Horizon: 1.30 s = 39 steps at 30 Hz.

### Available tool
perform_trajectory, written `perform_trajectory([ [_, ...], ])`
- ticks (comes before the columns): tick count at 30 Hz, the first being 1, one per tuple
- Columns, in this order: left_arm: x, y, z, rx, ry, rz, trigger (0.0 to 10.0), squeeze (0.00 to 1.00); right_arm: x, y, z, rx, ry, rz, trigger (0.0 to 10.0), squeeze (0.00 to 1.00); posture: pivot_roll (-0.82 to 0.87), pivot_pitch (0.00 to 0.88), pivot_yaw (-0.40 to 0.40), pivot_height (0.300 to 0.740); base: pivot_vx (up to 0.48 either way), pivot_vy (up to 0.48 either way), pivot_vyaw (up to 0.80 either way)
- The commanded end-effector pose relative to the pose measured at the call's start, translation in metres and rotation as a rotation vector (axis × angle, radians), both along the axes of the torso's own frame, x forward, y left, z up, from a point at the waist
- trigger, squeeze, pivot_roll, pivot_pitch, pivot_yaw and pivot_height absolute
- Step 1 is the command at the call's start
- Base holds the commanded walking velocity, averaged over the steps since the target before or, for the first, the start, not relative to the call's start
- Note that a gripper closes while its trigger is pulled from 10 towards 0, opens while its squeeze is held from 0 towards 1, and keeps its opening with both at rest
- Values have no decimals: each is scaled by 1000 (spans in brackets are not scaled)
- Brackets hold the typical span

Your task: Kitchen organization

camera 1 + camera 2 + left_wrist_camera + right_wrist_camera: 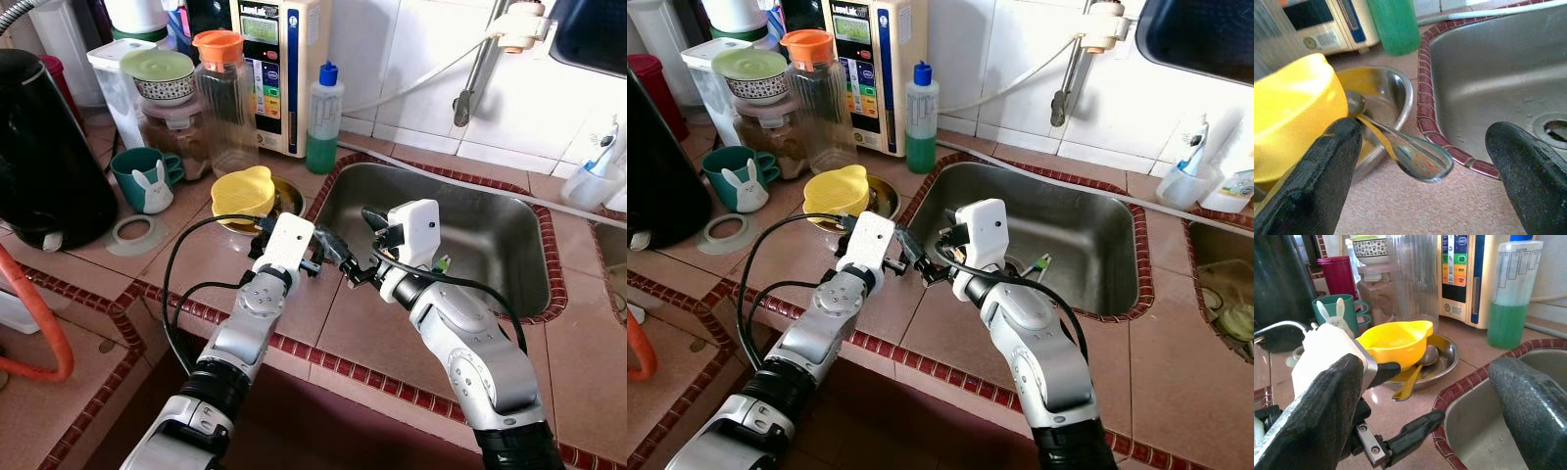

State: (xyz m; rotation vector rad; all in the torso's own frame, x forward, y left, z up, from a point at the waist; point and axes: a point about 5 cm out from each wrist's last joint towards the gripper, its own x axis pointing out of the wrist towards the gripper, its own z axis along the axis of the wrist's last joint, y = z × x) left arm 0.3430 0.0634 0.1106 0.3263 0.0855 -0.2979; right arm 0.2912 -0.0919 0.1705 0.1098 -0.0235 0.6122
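Observation:
A yellow bowl (243, 191) lies tipped in a shallow steel bowl (291, 199) on the tiled counter, just left of the sink (490, 245). A metal spoon (1400, 152) rests in the steel bowl, its handle sticking out over the rim toward me. My left gripper (299, 245) is open just in front of the steel bowl, with the spoon's handle end between its fingers (1312, 181) but not touched. Close to the right of it at the sink's near left corner is my right gripper (362, 247), open, empty, and facing the bowls (1396, 342).
A green soap bottle (323, 122) and a water purifier (279, 69) stand behind the bowls. A clear pitcher (223, 98), stacked jars, a teal rabbit mug (147, 181), a lid ring (132, 233) and a black kettle (44, 147) crowd the left. A second basin shows at far right.

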Motion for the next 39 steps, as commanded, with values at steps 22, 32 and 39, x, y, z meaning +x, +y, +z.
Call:
perform_trajectory([
  [22,-9,-25,-5,148,-113,-272,10000,0,2,-4,7,8,-9,-25,10000,0,41,0,-15,740,0,0,0],
  [32,-11,-27,-10,157,-106,-318,2941,0,3,-4,7,5,-8,-27,10000,0,37,0,-15,740,0,0,0],
  [39,-12,-28,-13,162,-90,-346,0,0,3,-5,7,2,-8,-25,10000,0,36,0,-14,740,0,0,0],
])
